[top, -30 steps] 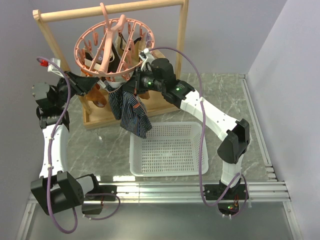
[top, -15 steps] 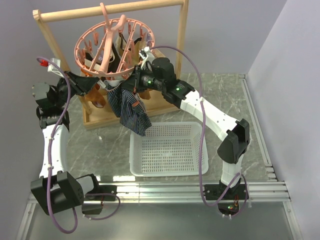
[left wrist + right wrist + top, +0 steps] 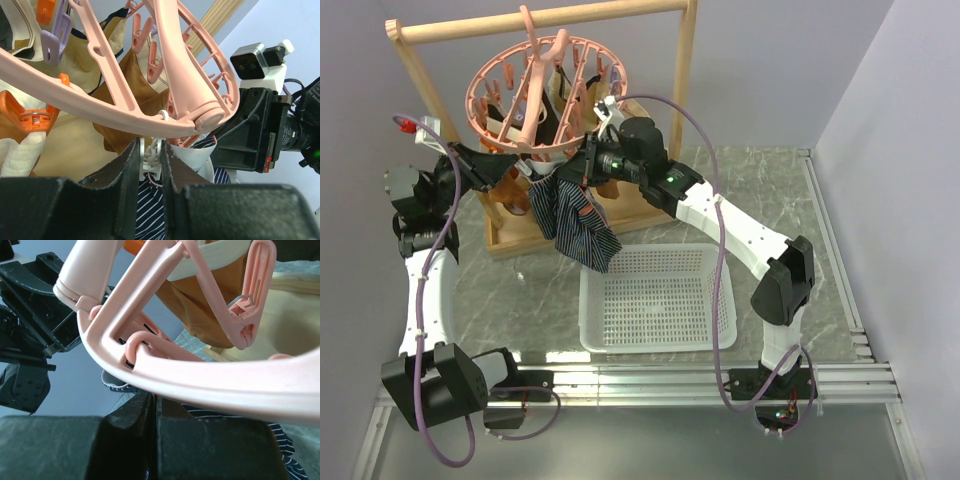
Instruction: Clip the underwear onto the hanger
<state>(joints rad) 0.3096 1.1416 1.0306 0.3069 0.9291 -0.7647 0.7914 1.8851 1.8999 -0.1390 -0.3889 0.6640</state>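
The left gripper (image 3: 150,151), its fingers narrowly parted, pinches a pale clip (image 3: 149,161) just under the front rim of the hanger (image 3: 542,148). The underwear (image 3: 575,215) hangs at its 4 o'clock. It is at 6 o'clock of the right gripper (image 3: 588,166), whose fingers are pressed together on the cloth's top edge.
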